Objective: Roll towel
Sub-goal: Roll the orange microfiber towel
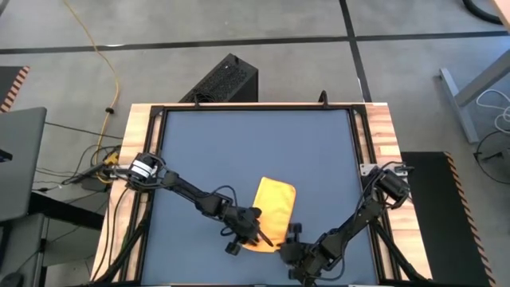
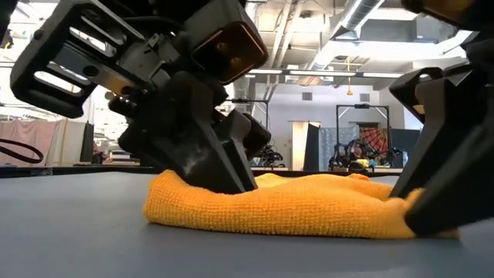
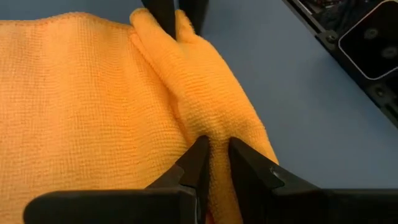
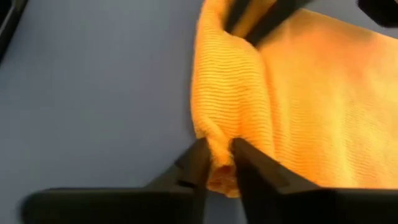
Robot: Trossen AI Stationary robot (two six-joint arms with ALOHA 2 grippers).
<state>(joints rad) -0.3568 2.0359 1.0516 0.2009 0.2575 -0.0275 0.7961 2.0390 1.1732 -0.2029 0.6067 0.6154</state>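
The yellow towel [image 1: 277,203] lies on the dark blue tabletop [image 1: 239,143], close to its near edge. The part along the towel's near edge is bunched up into a raised ridge [image 3: 186,68]; the rest lies flat. My left gripper [image 1: 256,233] is part open around the ridge's left end. My right gripper [image 1: 289,239] is shut on its right end. Each wrist view shows the other gripper's fingers at the far end of the same ridge. The white tag does not show. My left gripper has the raised ridge of the towel [image 3: 214,134] between its two fingers, at the ridge's left end. The fingers [image 2: 224,174] slant down from the table's left. The fold holds several layers. The towel rests on the table. My right gripper pinches the same ridge at its right end [image 4: 219,146] between its two fingers. The fingers [image 2: 432,205] slant down from the table's right. The cloth is bunched between them, and the towel's end pokes out below the fingertips. The towel rests on the table.
The blue tabletop stretches bare behind the towel toward the far edge. A wooden frame [image 1: 378,135] runs round the table. A black box [image 1: 227,80] stands on the floor behind the table's far edge.
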